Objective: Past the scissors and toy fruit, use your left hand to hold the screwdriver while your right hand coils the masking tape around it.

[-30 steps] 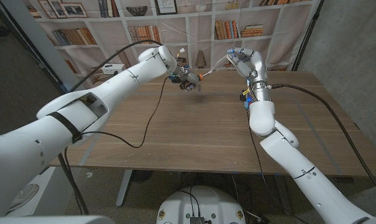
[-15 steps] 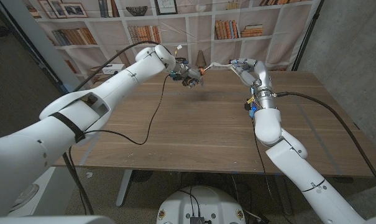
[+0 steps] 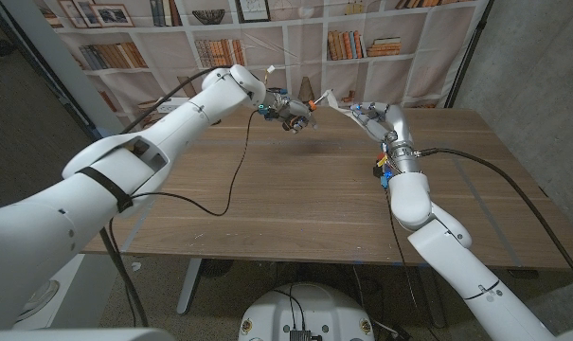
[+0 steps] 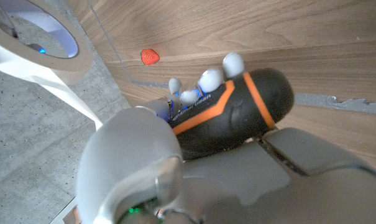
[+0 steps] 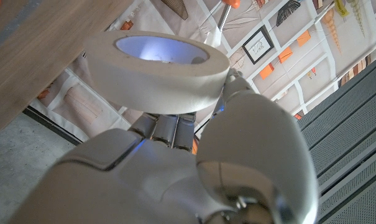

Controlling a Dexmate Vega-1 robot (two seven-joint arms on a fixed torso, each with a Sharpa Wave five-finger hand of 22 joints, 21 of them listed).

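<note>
Both hands up over far side of counter (image 3: 295, 199), near back edge. Left hand (image 3: 288, 115) with screwdriver (image 4: 237, 112) sits left of right hand (image 3: 373, 116), which has masking tape (image 5: 156, 70). Toy fruit (image 4: 150, 56) on counter beyond screwdriver. Bookshelf (image 3: 220, 43) behind counter.

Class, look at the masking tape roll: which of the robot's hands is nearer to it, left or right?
Right. The right hand grips the masking tape roll itself; the left hand is apart from it, gripping the screwdriver.
</note>
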